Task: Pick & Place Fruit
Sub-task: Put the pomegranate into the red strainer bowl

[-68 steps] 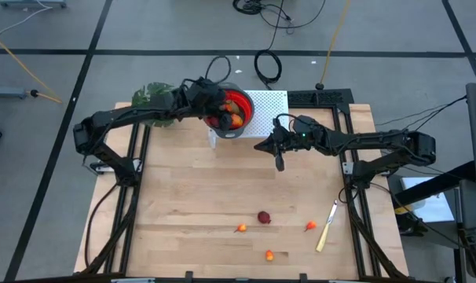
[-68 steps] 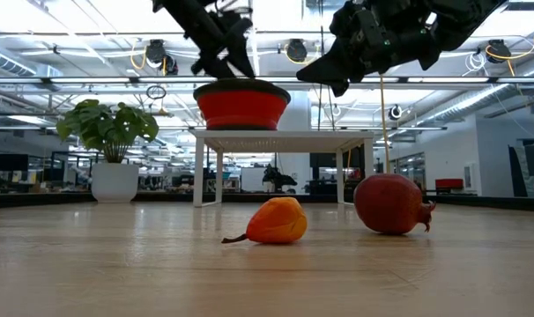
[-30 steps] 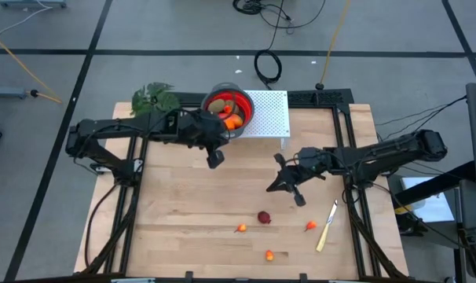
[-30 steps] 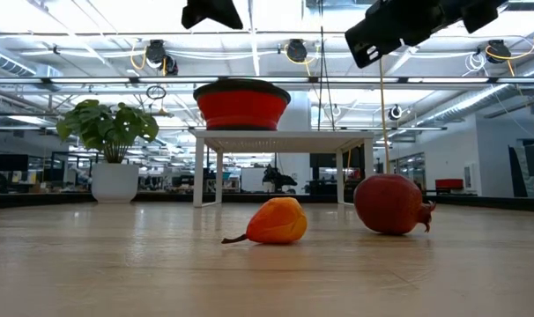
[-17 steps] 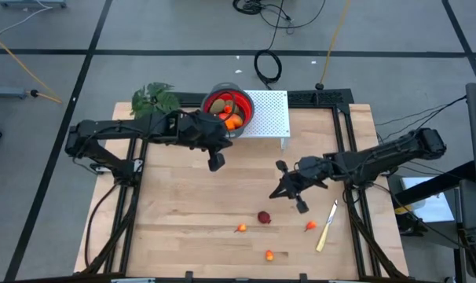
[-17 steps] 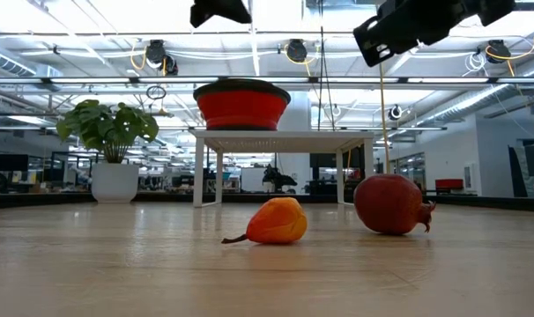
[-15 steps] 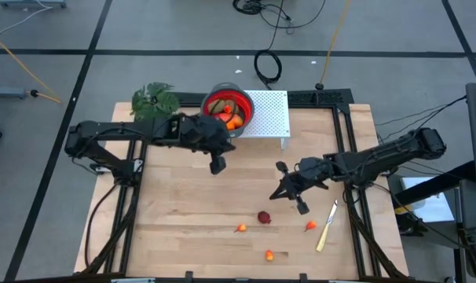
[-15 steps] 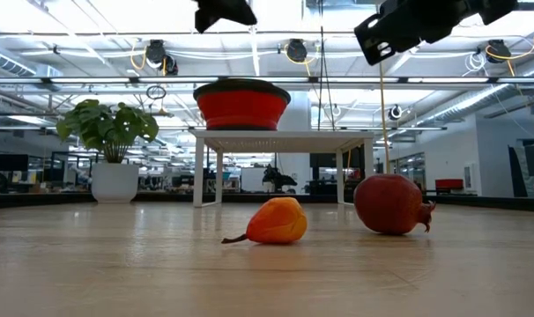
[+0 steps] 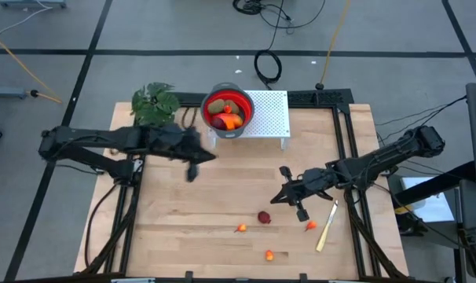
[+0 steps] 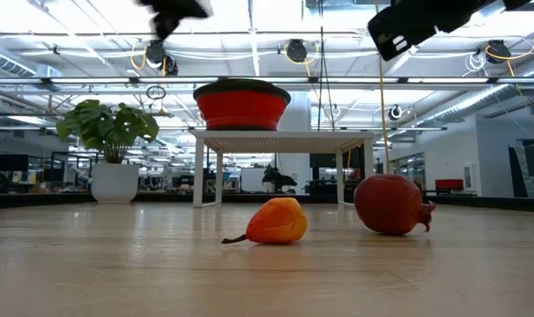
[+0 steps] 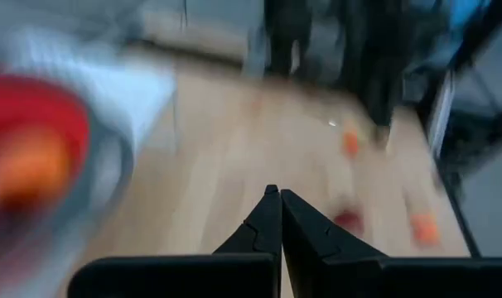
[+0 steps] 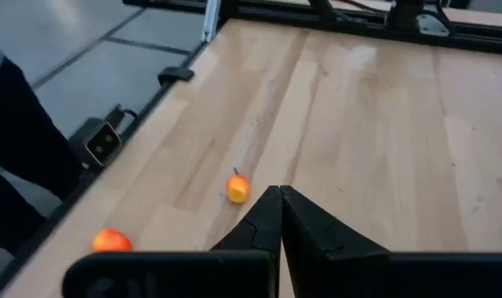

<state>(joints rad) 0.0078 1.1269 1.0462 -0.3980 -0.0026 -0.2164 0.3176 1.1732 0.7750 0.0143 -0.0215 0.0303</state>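
now left gripper swung away from bowl, right gripper lower

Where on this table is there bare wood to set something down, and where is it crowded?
Free: the near-left wood, between the left gripper and the small orange fruit; also the middle, between both grippers. Crowded: the near-right, where the right gripper hangs over the dark red fruit, orange bits and knife, and the far edge by the red bowl.
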